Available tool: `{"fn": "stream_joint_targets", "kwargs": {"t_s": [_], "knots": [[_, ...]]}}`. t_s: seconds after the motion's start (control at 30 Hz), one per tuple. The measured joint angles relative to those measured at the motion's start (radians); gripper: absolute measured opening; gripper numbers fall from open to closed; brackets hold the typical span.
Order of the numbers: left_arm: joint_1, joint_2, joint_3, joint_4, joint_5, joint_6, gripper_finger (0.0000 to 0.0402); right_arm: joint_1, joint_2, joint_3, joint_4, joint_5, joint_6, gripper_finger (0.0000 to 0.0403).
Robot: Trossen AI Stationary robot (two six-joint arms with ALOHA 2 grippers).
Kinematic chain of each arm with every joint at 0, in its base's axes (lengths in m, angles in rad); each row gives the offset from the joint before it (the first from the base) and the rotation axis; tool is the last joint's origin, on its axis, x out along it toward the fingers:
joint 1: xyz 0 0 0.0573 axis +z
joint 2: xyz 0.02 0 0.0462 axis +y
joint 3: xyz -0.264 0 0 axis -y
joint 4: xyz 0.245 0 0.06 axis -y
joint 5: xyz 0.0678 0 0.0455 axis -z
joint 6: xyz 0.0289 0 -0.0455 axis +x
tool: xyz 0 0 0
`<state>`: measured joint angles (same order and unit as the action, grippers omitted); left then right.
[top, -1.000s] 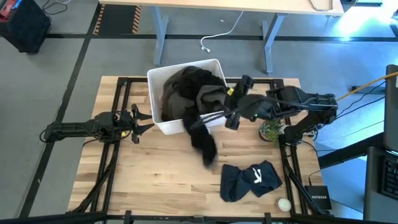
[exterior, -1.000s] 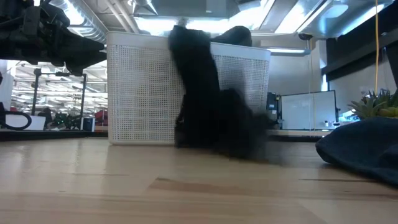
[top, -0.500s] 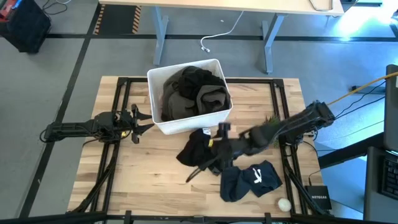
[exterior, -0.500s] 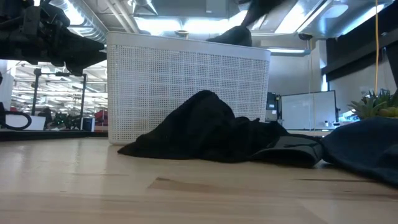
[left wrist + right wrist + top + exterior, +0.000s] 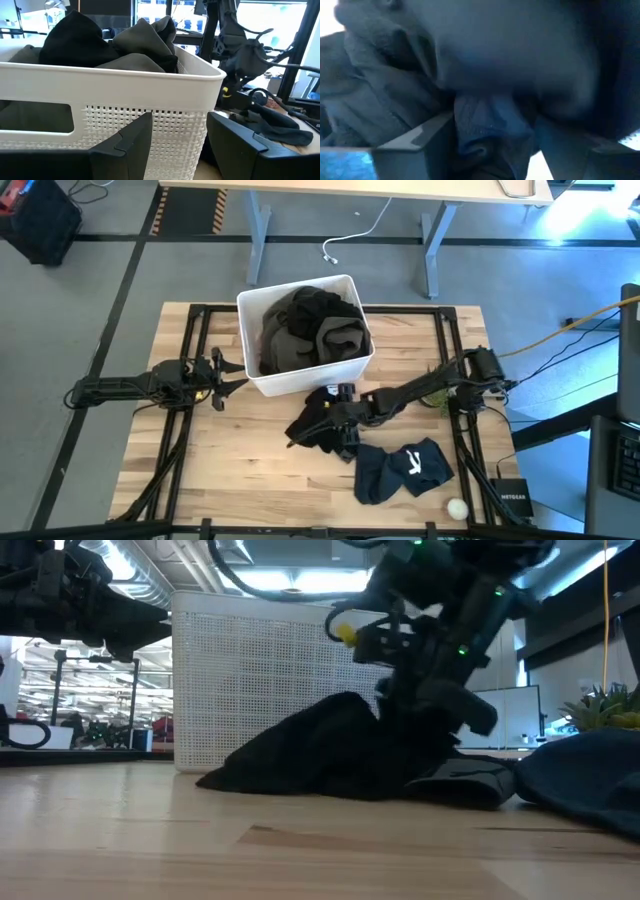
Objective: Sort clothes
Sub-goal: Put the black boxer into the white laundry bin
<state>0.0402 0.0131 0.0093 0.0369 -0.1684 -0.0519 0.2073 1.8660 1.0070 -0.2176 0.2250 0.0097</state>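
Pressing my right pincer (image 5: 335, 420) down into the black garment (image 5: 312, 418) on the table (image 5: 240, 470) beside the bin (image 5: 262, 380), fingers spread around a fold so I can regrab it; left pincer (image 5: 222, 370) idles open.

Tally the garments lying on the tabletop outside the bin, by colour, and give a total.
black garment, under the right tool: 1
navy garment with white mark: 1
Total: 2
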Motion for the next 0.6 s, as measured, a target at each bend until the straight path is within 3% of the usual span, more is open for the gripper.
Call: {"fn": "stream_joint_targets", "kwargs": {"t_s": [0.13,0.27,0.3,0.47,0.6], "knots": [[0.000,0.000,0.000,0.000,0.000,0.000,0.0184,-0.014,0.048,0.037,-0.036,-0.123,0.005,0.0178],[0.000,0.000,0.000,0.000,0.000,0.000,0.0184,0.007,0.033,0.105,-0.150,-0.131,-0.040,0.0036],[0.000,0.000,0.000,0.001,0.000,0.000,0.0184,0.015,0.025,0.126,-0.198,-0.132,-0.062,0.0022],[0.000,0.003,0.000,0.000,0.000,0.000,0.0184,0.066,-0.064,0.314,-0.313,-0.021,-0.147,0.0035],[0.000,0.003,0.000,0.000,0.000,0.000,0.0184,0.077,-0.109,0.494,-0.404,0.050,-0.250,0.0015]]}}
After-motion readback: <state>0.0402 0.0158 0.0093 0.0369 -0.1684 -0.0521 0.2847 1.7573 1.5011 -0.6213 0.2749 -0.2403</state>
